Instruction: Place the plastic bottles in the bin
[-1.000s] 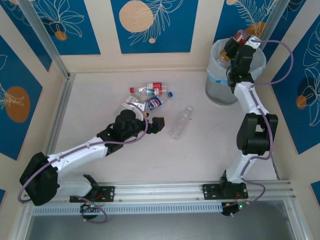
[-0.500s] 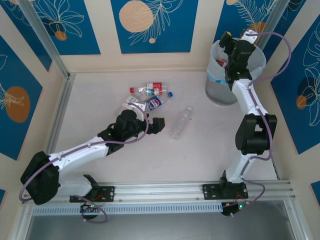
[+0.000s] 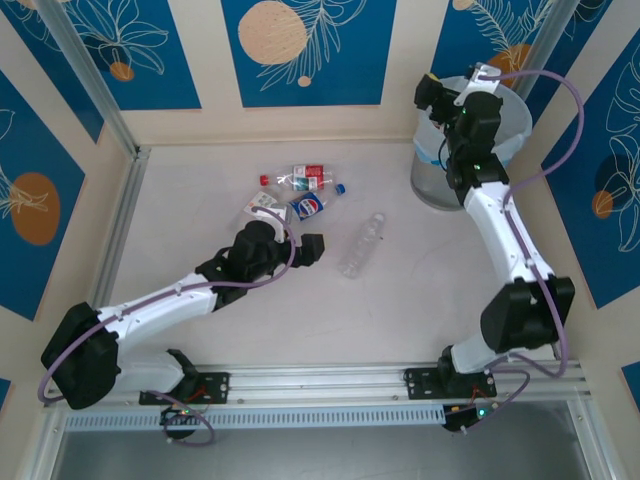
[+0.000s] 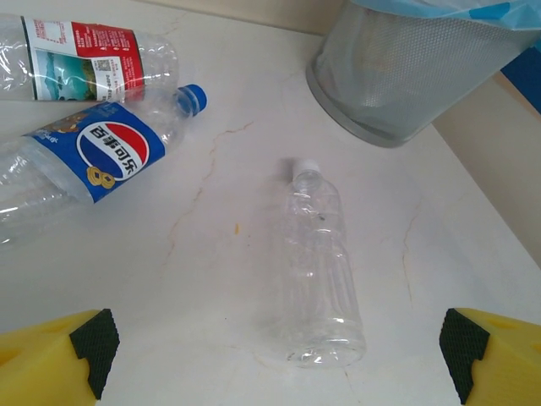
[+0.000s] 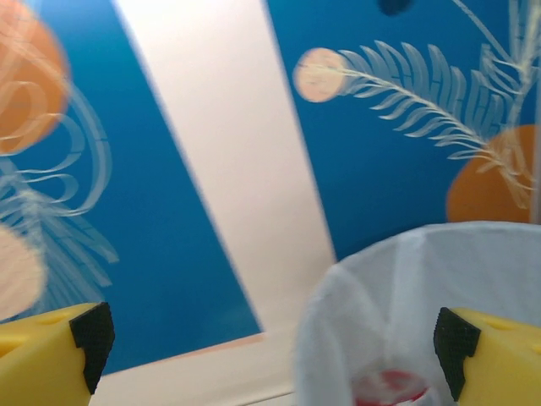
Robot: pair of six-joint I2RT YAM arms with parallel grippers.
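- Overhead, the left gripper (image 3: 316, 248) is held well above the table (image 3: 190, 210) near mid-frame. Its jaws are spread with nothing in them, and they face right toward a clear bottle (image 3: 363, 243) that lies apart from them.
- Just above that gripper is a cluster of plastic bottles: a blue-labelled bottle (image 3: 308, 206) and, beyond it, a red-labelled bottle (image 3: 308, 178).
- The bin (image 3: 440, 185) stands at the upper right of the top view, against the back wall. The right gripper (image 3: 430, 92) hangs at the upper left of its rim – its jaws are hard to read from here.
- From the left wrist, the left gripper (image 4: 277, 345) shows yellow fingers at both lower corners, wide apart.
- Between and just beyond them the clear bottle (image 4: 323, 271) lies on its side, white cap pointing up-frame.
- The blue-labelled bottle (image 4: 101, 152) and red-labelled bottle (image 4: 84, 59) lie at the upper left, touching. The bin (image 4: 397, 76) fills the upper right.
- From the right wrist, the right gripper (image 5: 274, 337) has its jaws spread wide with nothing between them.
- The bin's white bag liner (image 5: 380, 279) curves across the lower right of that view, before blue wall panels (image 5: 194, 254). A red patch low inside is too blurred to name.
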